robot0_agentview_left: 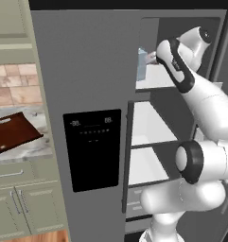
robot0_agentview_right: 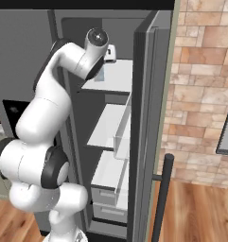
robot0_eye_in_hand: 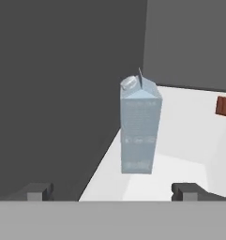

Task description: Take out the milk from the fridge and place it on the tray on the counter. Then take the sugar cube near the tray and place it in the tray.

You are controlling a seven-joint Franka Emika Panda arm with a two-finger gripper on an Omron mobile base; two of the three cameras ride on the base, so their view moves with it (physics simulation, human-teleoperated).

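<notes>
Early stage, nothing delivered yet. The fridge [robot0_agentview_left: 87,71] has its right door swung open, and the arm reaches into the top shelf [robot0_agentview_left: 155,78]. The milk [robot0_eye_in_hand: 139,126] stands upright on that white shelf, close to the dark left inner wall, ahead of the gripper [robot0_eye_in_hand: 114,191] and apart from it. Fingers [robot0_eye_in_hand: 37,191] are spread wide with no contact; the carton sits roughly centered in the gap between them but farther in. A small red-brown item [robot0_eye_in_hand: 224,106] lies farther back on the shelf at the right edge of the hand view; I can't tell what it is.

In the left base view the milk [robot0_agentview_left: 142,64] peeks out past the closed door edge, just beside the hand. The tray [robot0_agentview_left: 13,132] lies on the counter [robot0_agentview_left: 25,149] left of the fridge, nothing on it. The sugar cube is too small to make out for sure.

Left, by my judgement: advance, grasp the milk, carry it to the tray, then pick the cube and put it in the tray. Basically all of the task remains.
</notes>
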